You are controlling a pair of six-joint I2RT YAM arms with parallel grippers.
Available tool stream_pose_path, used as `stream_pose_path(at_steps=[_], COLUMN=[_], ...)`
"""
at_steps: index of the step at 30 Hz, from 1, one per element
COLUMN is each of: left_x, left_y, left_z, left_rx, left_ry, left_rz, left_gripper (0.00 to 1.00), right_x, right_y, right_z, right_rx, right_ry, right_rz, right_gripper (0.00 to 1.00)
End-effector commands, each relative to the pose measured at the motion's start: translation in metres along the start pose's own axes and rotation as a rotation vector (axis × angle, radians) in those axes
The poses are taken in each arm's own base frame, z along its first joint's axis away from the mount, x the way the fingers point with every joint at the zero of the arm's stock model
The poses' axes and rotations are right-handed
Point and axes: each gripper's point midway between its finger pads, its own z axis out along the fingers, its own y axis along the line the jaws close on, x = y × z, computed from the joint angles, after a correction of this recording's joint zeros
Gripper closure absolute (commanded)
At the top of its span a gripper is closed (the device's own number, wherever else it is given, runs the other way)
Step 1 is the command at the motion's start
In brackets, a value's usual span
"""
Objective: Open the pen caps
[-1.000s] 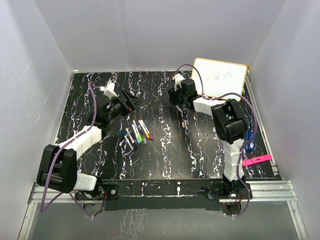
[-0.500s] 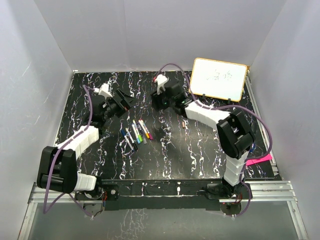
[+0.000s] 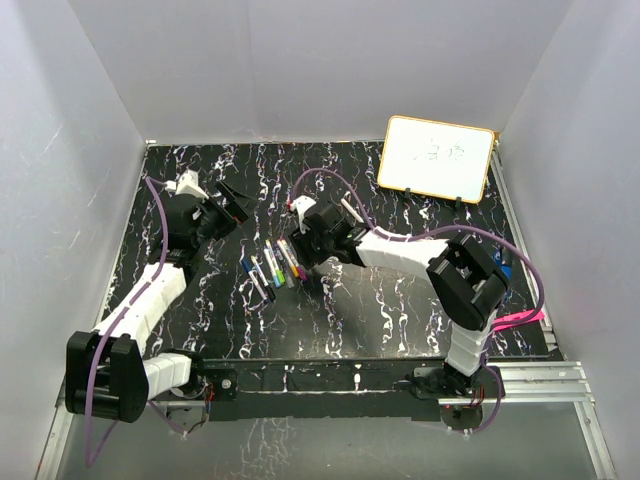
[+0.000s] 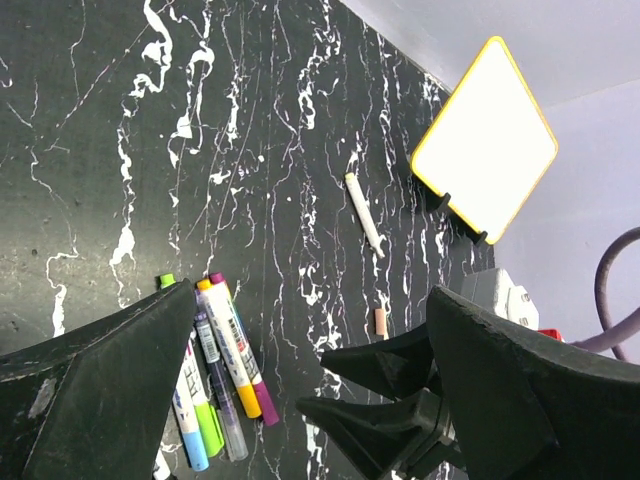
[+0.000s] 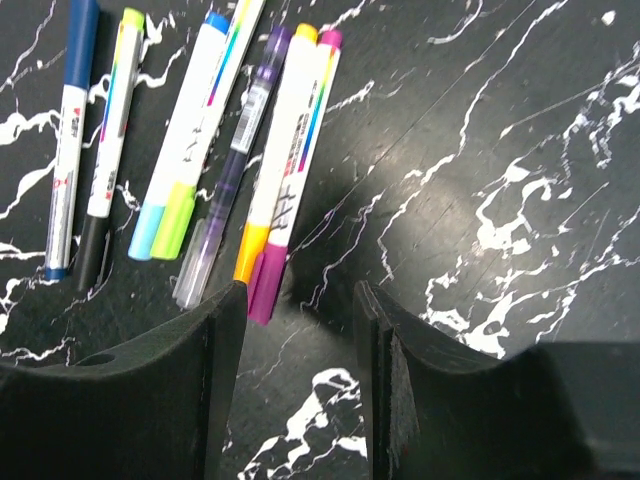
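Several white-barrelled pens (image 3: 270, 268) lie side by side on the black marbled table, caps on. In the right wrist view their caps (image 5: 258, 270) point toward me, the purple and yellow ones nearest. My right gripper (image 5: 300, 300) hovers low just beside the purple cap, open, with only bare table between its fingers; from above it (image 3: 300, 262) sits over the row's right end. My left gripper (image 3: 228, 200) is wide open and empty, up and left of the pens (image 4: 225, 365). One lone white pen (image 4: 363, 213) and a small peach cap (image 4: 380, 321) lie apart, farther back.
A yellow-framed whiteboard (image 3: 437, 157) stands at the back right. A pink strip (image 3: 515, 320) and a blue object (image 3: 500, 268) lie near the right wall, behind the right arm's elbow. White walls enclose the table on three sides.
My right arm has swung left from in front of the whiteboard to the pens, its jaws narrowing a little. The left gripper has drawn back to the left, still wide open.
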Motion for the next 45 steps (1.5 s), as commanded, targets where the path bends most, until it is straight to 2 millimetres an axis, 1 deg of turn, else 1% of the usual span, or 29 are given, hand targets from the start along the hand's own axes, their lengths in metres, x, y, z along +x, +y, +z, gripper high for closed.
stream_pose_path(at_steps=[1,5,8,12,16,24,31,45], left_x=[-0.002,0.000,0.001,0.001,0.001,-0.003,-0.007,-0.006], left_y=[0.004,0.006,0.007,0.007,0.008,0.009,0.010,0.013], left_z=[-0.002,0.000,0.000,0.001,0.002,-0.001,-0.004,-0.008], left_rx=[-0.020,-0.020,-0.023,-0.024,-0.028,-0.038,-0.043,-0.049], left_ry=[-0.003,0.002,0.003,0.004,0.006,-0.008,-0.018,-0.022], left_rz=[0.013,0.010,0.009,0.008,0.002,0.003,0.008,0.002], left_gripper=[0.01,0.01,0.01,0.01,0.01,0.01,0.01,0.01], right_x=[-0.011,-0.002,-0.001,-0.005,-0.007,-0.010,-0.011,-0.001], right_y=[0.012,0.017,0.015,0.015,0.012,0.014,0.010,0.010], right_z=[-0.015,-0.009,-0.004,0.001,0.009,0.026,0.034,0.044], right_rx=[-0.009,-0.013,-0.002,0.005,0.021,0.021,0.046,0.081], right_ry=[-0.046,-0.026,-0.020,-0.029,-0.020,-0.012,0.002,0.040], right_rz=[0.013,0.011,0.010,0.009,0.008,0.012,0.010,-0.001], right_gripper=[0.55,0.56,0.56,0.57,0.58,0.59,0.61,0.63])
